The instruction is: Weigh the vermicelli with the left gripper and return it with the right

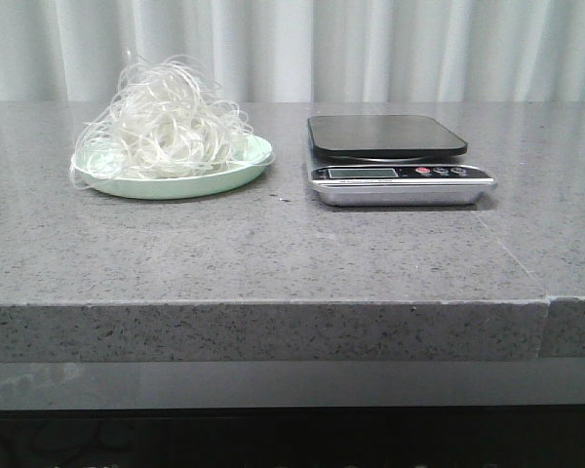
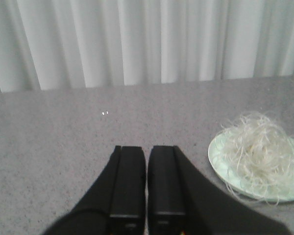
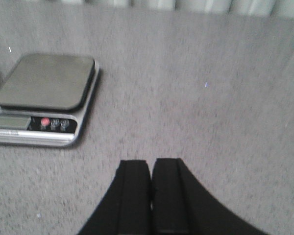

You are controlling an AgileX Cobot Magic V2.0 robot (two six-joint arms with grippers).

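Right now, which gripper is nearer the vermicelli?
Left. The left gripper has the vermicelli on its plate just ahead; the right gripper sees only the scale.

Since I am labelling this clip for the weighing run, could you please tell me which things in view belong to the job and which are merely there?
Part of the job:
- vermicelli, heaped on the plate
- mint-green plate under it
- kitchen scale, platform bare
- left gripper, jaws closed, empty
- right gripper, jaws closed, empty

Just there:
- grey stone table
- white curtain behind

Front view low, table-level; wrist views angled down, each sharing tabletop (image 1: 273, 253).
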